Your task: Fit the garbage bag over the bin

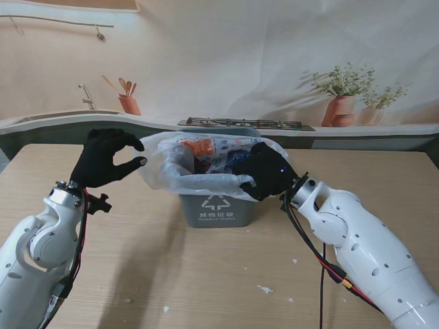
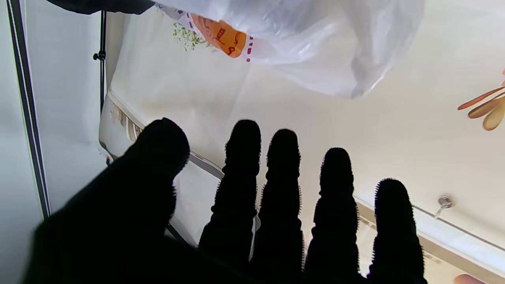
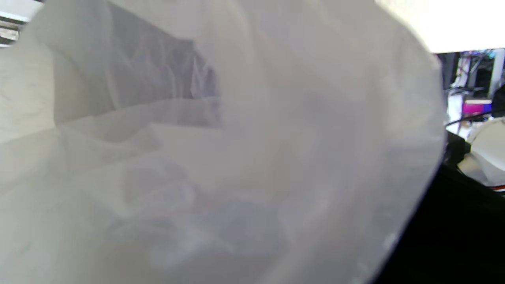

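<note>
A grey bin (image 1: pixel 216 210) stands in the middle of the table with a white translucent garbage bag (image 1: pixel 171 173) bunched over its top and hanging out past its left side. My right hand (image 1: pixel 267 171), in a black glove, is closed on the bag's rim at the bin's near right corner. The bag film (image 3: pixel 221 157) fills the right wrist view and hides the fingers there. My left hand (image 1: pixel 106 159) hovers left of the bin, thumb and fingers apart, close to the bag's left edge. Its fingers (image 2: pixel 282 189) hold nothing, and the bag (image 2: pixel 315 43) hangs apart from them.
Colourful wrappers (image 1: pixel 200 146) show through the bag inside the bin. Small white scraps (image 1: pixel 265 289) lie on the wooden table (image 1: pixel 137 260) near me. A cable (image 1: pixel 322 274) hangs along my right arm. A printed kitchen backdrop stands behind the table.
</note>
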